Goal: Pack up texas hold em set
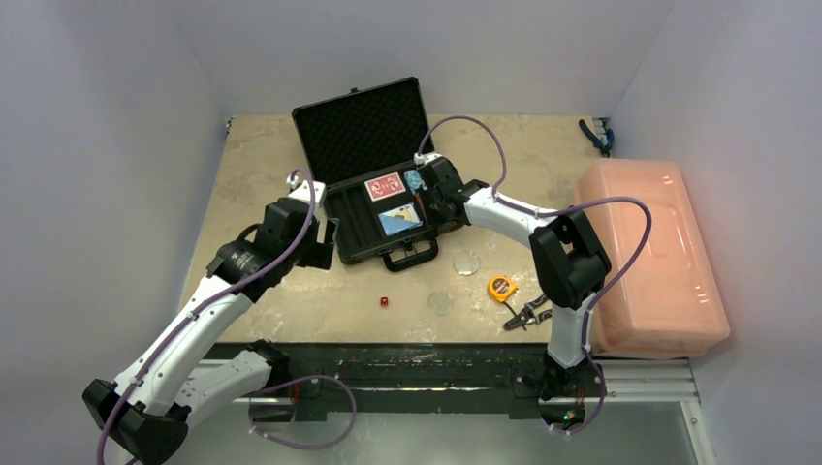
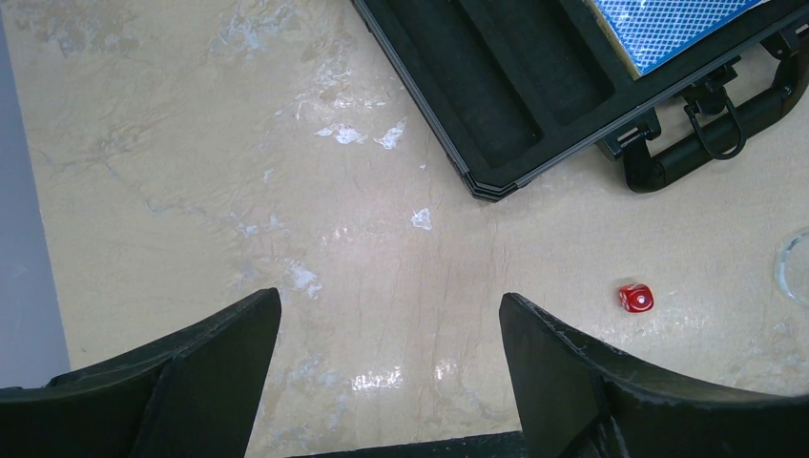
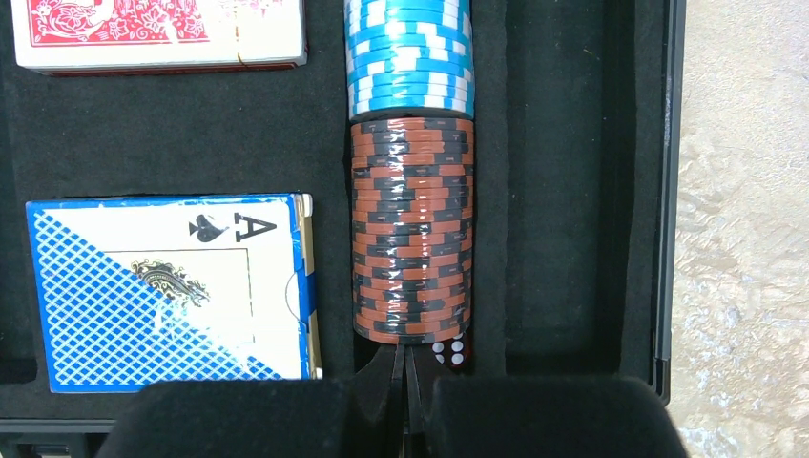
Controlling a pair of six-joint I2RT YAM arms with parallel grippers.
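Left gripper point(image 2: 389, 303): its black fingers point(image 2: 219, 363) stand wide apart with nothing between them. Only the bare beige stone-patterned tabletop point(image 2: 191, 191) shows in the gap.

Small red die point(image 2: 635, 298): it lies on the tabletop, just beyond and outside the right-hand finger and clear of it.

Black hard briefcase with foam lining point(image 2: 515, 105): it is open, with its lid upright. Its near corner lies ahead of the left fingers and to their right. Its loop handle point(image 2: 711, 134) faces them.

Right gripper point(image 3: 402, 367): the two fingers are pressed together and grip nothing. Their tips sit in the briefcase's chip groove, at the near end of the row.

Red-and-black chip stack point(image 3: 410, 229): it lies on its side in the groove, directly ahead of the right fingertips.

Blue-and-white chip stack point(image 3: 408, 57): it continues the same row, farther ahead.

Dark red die with white pips point(image 3: 448, 351): it lies in the groove just right of the fingertips. Whether it touches them cannot be told.

Blue card deck point(image 3: 172, 291): it lies in a foam pocket left of the fingertips. An "A" and a spade mark can be read on it.

Red card deck point(image 3: 162, 33): it lies in the pocket ahead and to the left. It shows ornament only, and no writing is legible.

Clear discs point(image 1: 466, 262): two lie on the table outside the briefcase, well apart from both grippers.

Orange-yellow tape measure point(image 1: 500, 287): it lies near the discs. Its label is too small to read.
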